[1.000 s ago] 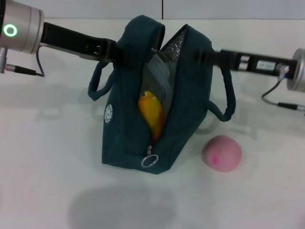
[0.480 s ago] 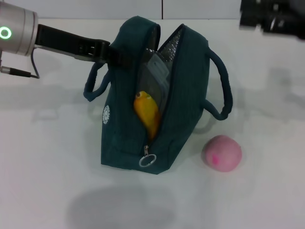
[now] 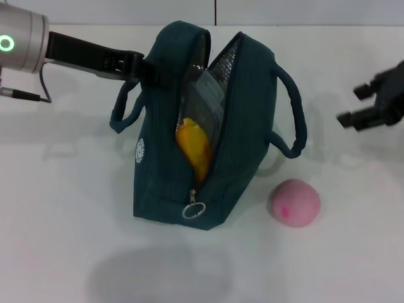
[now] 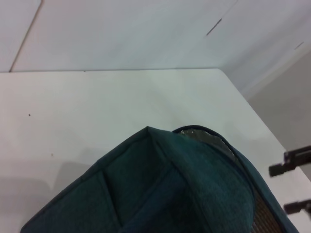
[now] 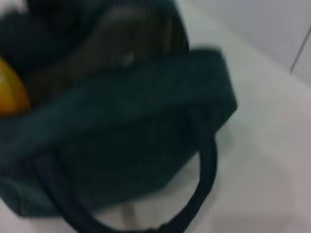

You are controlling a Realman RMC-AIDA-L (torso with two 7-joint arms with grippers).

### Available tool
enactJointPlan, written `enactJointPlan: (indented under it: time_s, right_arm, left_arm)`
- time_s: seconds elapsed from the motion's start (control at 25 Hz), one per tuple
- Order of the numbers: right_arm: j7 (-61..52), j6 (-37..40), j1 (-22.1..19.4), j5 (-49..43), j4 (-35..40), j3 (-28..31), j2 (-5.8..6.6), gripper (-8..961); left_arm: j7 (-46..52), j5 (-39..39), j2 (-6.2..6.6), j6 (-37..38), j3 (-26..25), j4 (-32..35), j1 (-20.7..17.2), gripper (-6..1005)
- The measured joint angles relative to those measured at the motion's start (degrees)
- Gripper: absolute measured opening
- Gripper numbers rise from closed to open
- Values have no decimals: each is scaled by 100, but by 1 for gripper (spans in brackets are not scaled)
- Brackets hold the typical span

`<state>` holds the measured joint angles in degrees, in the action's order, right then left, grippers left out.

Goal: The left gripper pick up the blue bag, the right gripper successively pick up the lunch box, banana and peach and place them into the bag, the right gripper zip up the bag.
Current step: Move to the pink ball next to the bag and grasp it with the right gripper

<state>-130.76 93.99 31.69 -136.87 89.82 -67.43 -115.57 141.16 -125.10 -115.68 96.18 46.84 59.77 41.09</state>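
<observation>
Centre of the head view: bag (image 3: 167,183) upright on the white table (image 3: 63,240), zipper undone, mouth gaping toward the camera, silver lining showing along the upper right edge of the opening. Silver ring pull (image 3: 193,209) hanging at the lower end of the zipper, low on the front. Small white logo (image 3: 139,150) on the left face. One loop handle (image 3: 125,108) sticking out at the left, the other (image 3: 291,113) at the right.

Inside the opening: banana (image 3: 194,148), yellow-orange, standing on end in the middle of the gap; lunch box (image 3: 207,98) above and behind it, pale and translucent, leaning against the lining.

Lower right of the bag: peach (image 3: 294,202), on the table, just beside the bag's bottom corner but apart from it.

Upper left: left gripper (image 3: 151,71) reaching in from the frame edge, closed on the top left rim of the bag, fingertips hidden in the fabric. Left wrist view: the bag's teal top edge and a sliver of lining, table beyond.

Right edge, mid height: right gripper (image 3: 356,106), fingers spread apart, empty, above the table, well apart from bag and peach. Right wrist view: bag's side and one handle, blurred, with a patch of banana at the left edge.
</observation>
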Motion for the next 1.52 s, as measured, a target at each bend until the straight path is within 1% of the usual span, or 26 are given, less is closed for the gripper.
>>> enactJointPlan:
  time_s: [0.04,0.12,0.24,0.36,0.52,0.64,0.92,1.04,1.24,1.32,1.52]
  right_arm:
    - [-217,39,86,-227,33,-238,10,613]
    - [-402,150,250,-351,-76,-442,16,612]
    - [-430,403,557,-185,-664,-452,-8,612]
    - [-408,487,803,193,-1363,-429,10,614]
    - [-310,457,968,417,-1984,-423,22,616]
    - [-191,379,1050,422,-2365,-452,4,617]
    - [-91,116,1070,417,-2548,-577,-2,621]
    - [-83,-20,1109,416,-2780,-704,0,623]
    - [-83,-248,1168,399,-3069,-972,-12,673]
    - [-84,-356,1182,395,-3104,-1109,-14,693]
    - [-84,-458,1185,377,-3125,-1209,-16,747]
  left_arm:
    - [5,4,-2,-9,1,0,-1,86]
    - [8,22,0,-16,-2,0,-13,87]
    - [10,26,-16,-62,-6,0,-18,87]
    - [12,30,-22,-92,-7,0,-31,87]
    - [14,34,-13,-93,-9,0,-60,87]
    - [15,25,-15,-93,-9,0,-61,87]
    - [17,21,-12,-91,-8,0,-60,88]
    - [17,14,-16,-90,-8,0,-58,88]
    - [17,21,-27,-90,-8,0,-51,88]
    - [17,25,-29,-90,-8,0,-52,89]
    - [17,25,-39,-90,-8,0,-75,89]
